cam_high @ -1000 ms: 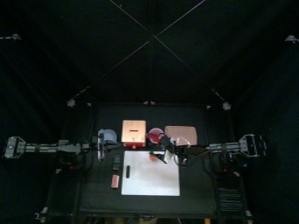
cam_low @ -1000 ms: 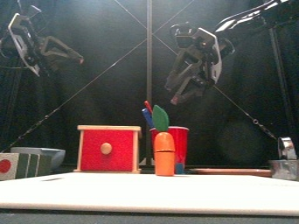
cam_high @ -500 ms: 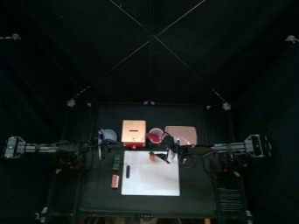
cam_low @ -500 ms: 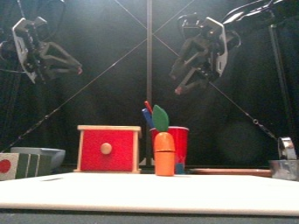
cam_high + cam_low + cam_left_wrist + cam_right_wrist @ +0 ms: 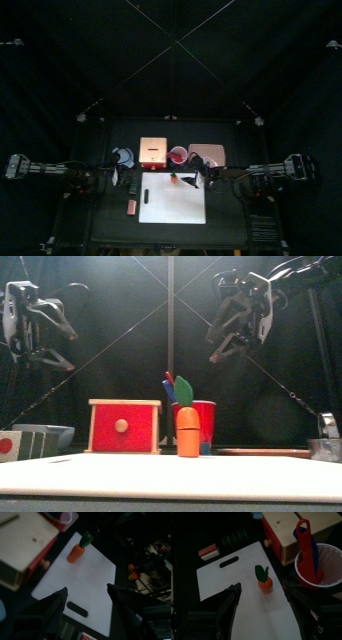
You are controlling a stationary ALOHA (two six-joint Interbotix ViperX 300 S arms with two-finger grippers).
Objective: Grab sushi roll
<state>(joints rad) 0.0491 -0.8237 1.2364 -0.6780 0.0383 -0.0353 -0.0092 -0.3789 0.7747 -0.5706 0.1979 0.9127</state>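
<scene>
Both grippers, left (image 5: 51,338) and right (image 5: 230,341), hang high above the board (image 5: 174,196), jaws open and empty. A carrot (image 5: 187,428) stands at the board's 12 o'clock edge; the sushi roll (image 5: 208,551) lies off its 10 o'clock corner.

The sushi roll (image 5: 209,551) is a small dark green striped piece, lying on the black table just beside the white board (image 5: 238,592), off its left edge near the back, by the handle slot

The left gripper (image 5: 54,341) now hangs lower with wider jaws, while the right gripper (image 5: 225,348) sits higher above the table (image 5: 171,478).
</scene>
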